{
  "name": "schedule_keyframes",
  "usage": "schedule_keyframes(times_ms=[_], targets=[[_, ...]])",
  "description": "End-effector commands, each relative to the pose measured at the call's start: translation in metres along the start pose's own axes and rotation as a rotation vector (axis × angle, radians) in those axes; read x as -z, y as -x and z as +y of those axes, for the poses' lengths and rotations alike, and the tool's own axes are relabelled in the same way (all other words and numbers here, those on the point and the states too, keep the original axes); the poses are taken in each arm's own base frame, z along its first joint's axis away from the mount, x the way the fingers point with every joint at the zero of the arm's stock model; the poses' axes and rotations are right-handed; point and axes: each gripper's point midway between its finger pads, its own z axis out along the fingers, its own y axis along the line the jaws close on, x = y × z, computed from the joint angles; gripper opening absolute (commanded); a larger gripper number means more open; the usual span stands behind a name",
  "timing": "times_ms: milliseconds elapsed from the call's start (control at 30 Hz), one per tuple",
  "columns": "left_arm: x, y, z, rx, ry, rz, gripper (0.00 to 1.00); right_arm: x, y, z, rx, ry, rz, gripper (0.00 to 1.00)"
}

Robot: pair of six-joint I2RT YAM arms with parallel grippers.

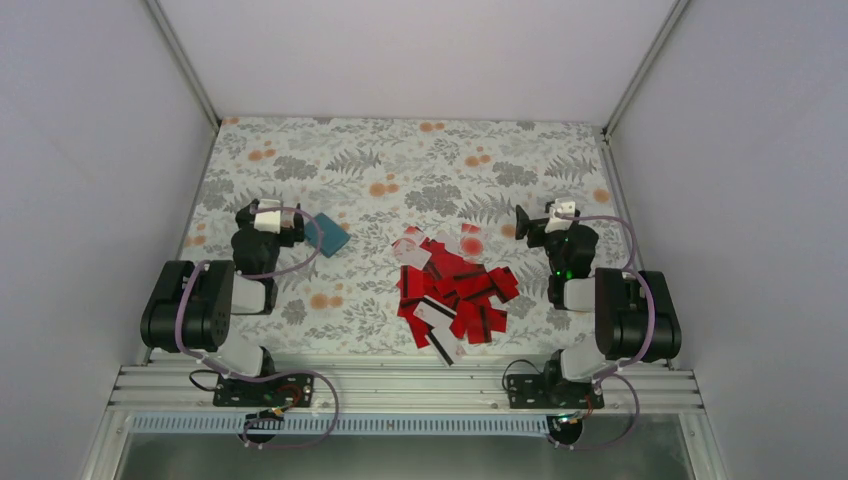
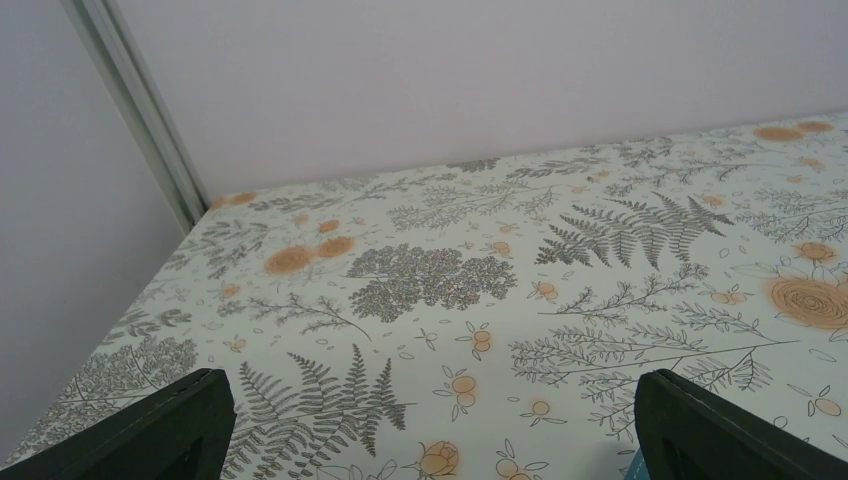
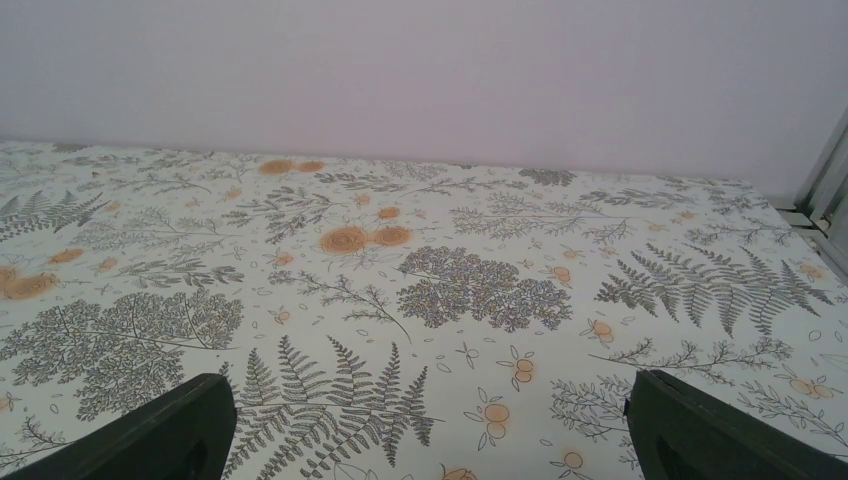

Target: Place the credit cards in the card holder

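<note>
Pre-grasp stage, nothing picked up: jaws wide apart & empty on L gripper (image 1: 264, 216) just beside card holder (image 1: 329, 236) and on R gripper (image 1: 543, 222), credit cards (image 1: 455, 291) heaped at holder's 4 o'clock; next prob. needs pinning/opening holder, then pinching one card off the heap.

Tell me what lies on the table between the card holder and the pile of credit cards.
Nothing. In the top view, only bare floral table separates the card holder from the credit cards.
</note>
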Motion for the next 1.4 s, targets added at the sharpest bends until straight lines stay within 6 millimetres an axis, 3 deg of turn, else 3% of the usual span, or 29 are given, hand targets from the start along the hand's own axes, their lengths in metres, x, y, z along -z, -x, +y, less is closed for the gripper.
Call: schedule_keyframes(times_ms=[0, 467, 600, 700, 833, 867, 967, 1000, 1033, 1100, 1267, 1367], targets=[[0.000, 0.011, 0.000, 0.003, -0.010, -0.046, 1.00, 0.001, 0.012, -0.003, 0.017, -0.011, -0.050, 0.99], [0.000, 0.012, 0.002, 0.012, -0.001, -0.035, 1.00, 0.000, 0.011, -0.003, 0.016, -0.012, -0.047, 0.99], [-0.027, 0.011, 0.024, 0.082, 0.114, 0.129, 1.00, -0.002, 0.016, -0.006, 0.008, -0.030, -0.040, 0.99], [-0.031, 0.028, 0.027, 0.086, 0.129, 0.126, 1.00, -0.011, 0.029, -0.013, -0.019, -0.067, 0.009, 0.99], [-0.041, 0.047, 0.032, 0.181, 0.141, 0.224, 1.00, -0.005, 0.048, -0.026, -0.102, -0.161, 0.038, 0.99], [-0.046, 0.063, 0.036, 0.225, 0.158, 0.234, 1.00, -0.003, 0.054, -0.029, -0.128, -0.177, 0.047, 0.99], [-0.034, 0.059, 0.072, 0.446, 0.397, 0.352, 1.00, 0.007, 0.079, -0.030, -0.199, -0.198, 0.022, 0.99], [-0.035, 0.061, 0.072, 0.466, 0.373, 0.373, 1.00, 0.011, 0.083, -0.035, -0.254, -0.230, 0.021, 0.99], [-0.038, 0.065, 0.067, 0.473, 0.316, 0.384, 1.00, 0.016, 0.088, -0.049, -0.346, -0.322, 0.025, 0.99], [-0.041, 0.069, 0.058, 0.494, 0.259, 0.432, 1.00, 0.025, 0.078, -0.071, -0.533, -0.482, 0.109, 0.99], [-0.030, 0.039, 0.040, 0.580, 0.305, 0.688, 0.96, 0.006, 0.080, -0.061, -0.461, -0.398, 0.287, 0.99], [-0.022, 0.031, 0.013, 0.611, 0.281, 0.757, 0.94, -0.001, 0.080, -0.048, -0.478, -0.320, 0.340, 0.99]])
